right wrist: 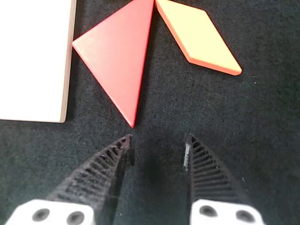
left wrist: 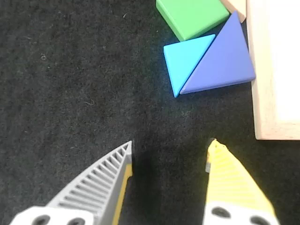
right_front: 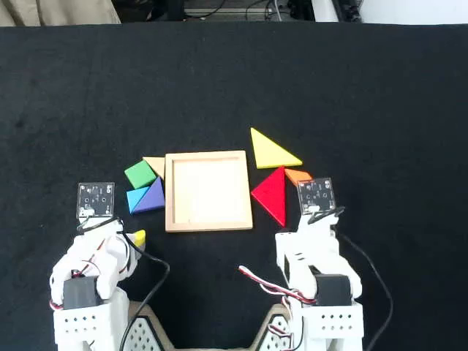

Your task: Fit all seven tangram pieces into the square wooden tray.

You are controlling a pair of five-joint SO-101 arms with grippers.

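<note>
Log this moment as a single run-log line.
tray: empty | left hand: open, empty, short of cyan triangle | right hand: open, empty, short of red triangle | progress: nothing fitted yet

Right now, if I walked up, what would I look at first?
Probably the square wooden tray in the middle of the black table, with no pieces in it. Bright pieces lie beside it: a green square on the left arm's side, a red triangle and a yellow triangle on the right arm's. The left gripper and right gripper are open nearby.
</note>
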